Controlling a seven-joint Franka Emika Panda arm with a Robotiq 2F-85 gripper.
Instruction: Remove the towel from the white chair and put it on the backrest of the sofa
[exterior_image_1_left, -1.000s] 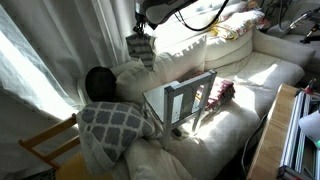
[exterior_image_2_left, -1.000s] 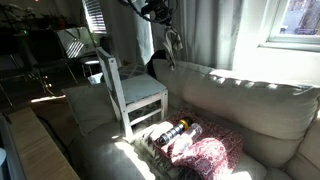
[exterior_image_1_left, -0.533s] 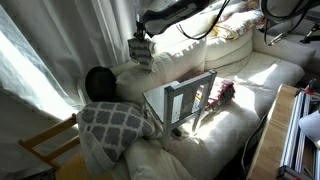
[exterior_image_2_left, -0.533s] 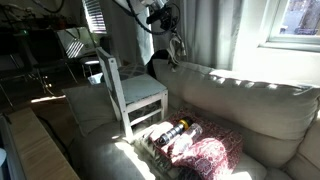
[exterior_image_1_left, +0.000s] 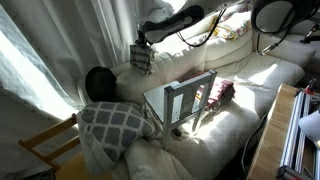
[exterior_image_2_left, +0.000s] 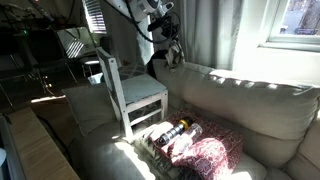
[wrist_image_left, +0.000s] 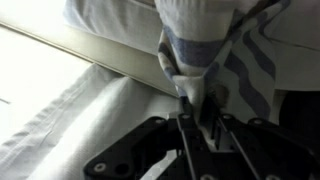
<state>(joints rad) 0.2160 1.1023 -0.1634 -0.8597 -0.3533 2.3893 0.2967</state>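
Observation:
The striped grey-and-white towel (exterior_image_1_left: 141, 56) hangs bunched from my gripper (exterior_image_1_left: 142, 40) above the left end of the cream sofa's backrest (exterior_image_1_left: 185, 48). In an exterior view the towel (exterior_image_2_left: 172, 52) dangles just over the backrest (exterior_image_2_left: 240, 90). In the wrist view the towel (wrist_image_left: 205, 45) is between the opening fingers (wrist_image_left: 198, 118). The white chair (exterior_image_1_left: 185, 98) stands on the sofa seat with no cloth on it; it also shows in an exterior view (exterior_image_2_left: 128, 92).
A grey cushion with white lattice (exterior_image_1_left: 112, 122) and a dark round object (exterior_image_1_left: 99, 82) sit at the sofa's end. A pinkish cloth (exterior_image_1_left: 220, 92) lies beside the chair. A yellow wooden chair (exterior_image_1_left: 45, 145) stands by the curtain (exterior_image_1_left: 35, 60).
My gripper has lowered with the towel, moving down toward the backrest's end. The chair has not moved.

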